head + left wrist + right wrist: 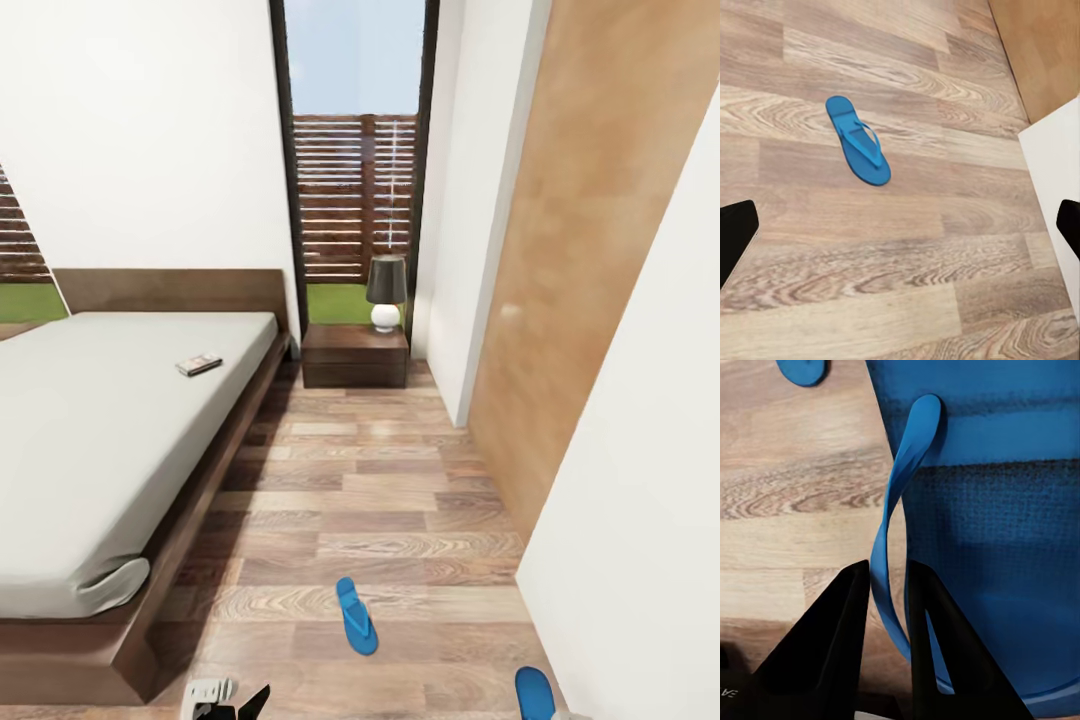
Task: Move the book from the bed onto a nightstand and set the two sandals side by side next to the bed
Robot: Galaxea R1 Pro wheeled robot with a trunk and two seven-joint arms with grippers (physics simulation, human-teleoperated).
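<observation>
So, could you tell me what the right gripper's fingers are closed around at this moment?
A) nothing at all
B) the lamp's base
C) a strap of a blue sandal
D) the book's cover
C: in the right wrist view the right gripper has its two black fingers pinched on the thin blue strap of a sandal over the wood floor.

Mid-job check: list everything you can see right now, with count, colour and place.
bed: one, dark brown frame, pale grey mattress, left side
book: one, dark cover, on mattress
nightstand: one, dark brown, beside headboard under window
lamp: one, dark shade, white base, on nightstand
sandals: two, bright blue; one on floor, one at right gripper
door: one, tan wood, right wall
left gripper: open, above floor
right gripper: fingers around sandal strap
</observation>
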